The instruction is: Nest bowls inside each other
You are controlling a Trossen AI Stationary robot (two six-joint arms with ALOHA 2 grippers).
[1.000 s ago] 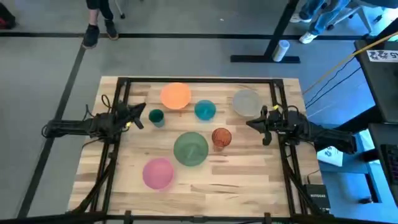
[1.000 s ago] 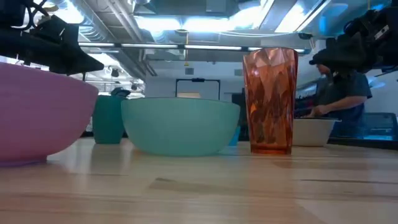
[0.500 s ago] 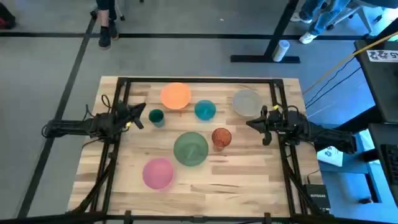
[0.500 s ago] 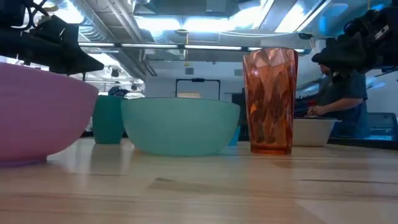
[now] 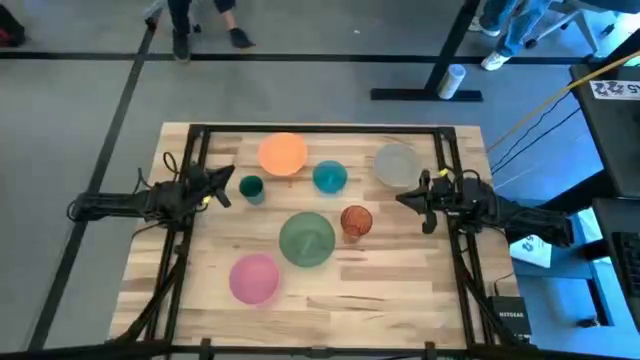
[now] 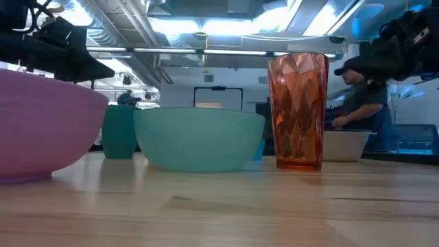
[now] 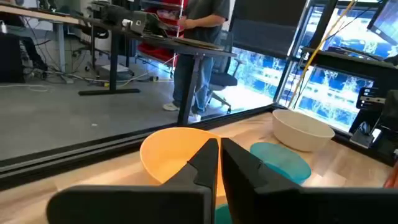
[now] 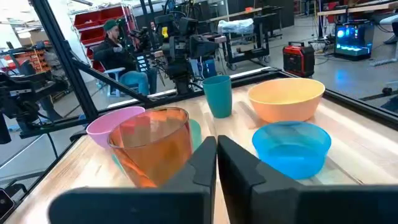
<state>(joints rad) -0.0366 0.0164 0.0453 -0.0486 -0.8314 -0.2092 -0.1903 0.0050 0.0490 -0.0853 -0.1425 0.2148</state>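
Where the wooden table (image 5: 400, 290) is viewed from above, seven plastic vessels are listed, all standing apart, none nested. Far row: round orange bowl (image 5: 282, 153), medium blue bowl (image 5: 329, 177), pale grey bowl (image 5: 396, 164); small dark-teal cup (image 5: 251, 187) just beside the orange one. Centre: large green bowl (image 5: 306, 239) with the faceted reddish-brown cup (image 5: 355, 220) close at its right. Near side: round pink bowl (image 5: 254, 277).

Open board is noted along the near edge and the near-right corner.

Left gripper (image 5: 224, 184): raised at the left edge, near the teal cup, fingers (image 7: 208, 158) pressed together, empty. Right gripper (image 5: 410, 201): raised at the right edge between grey bowl and reddish-brown cup, fingers (image 8: 206, 158) closed, empty.

Against the earlier frames, arms and vessels are unchanged; only people beyond the table are seen shifted.
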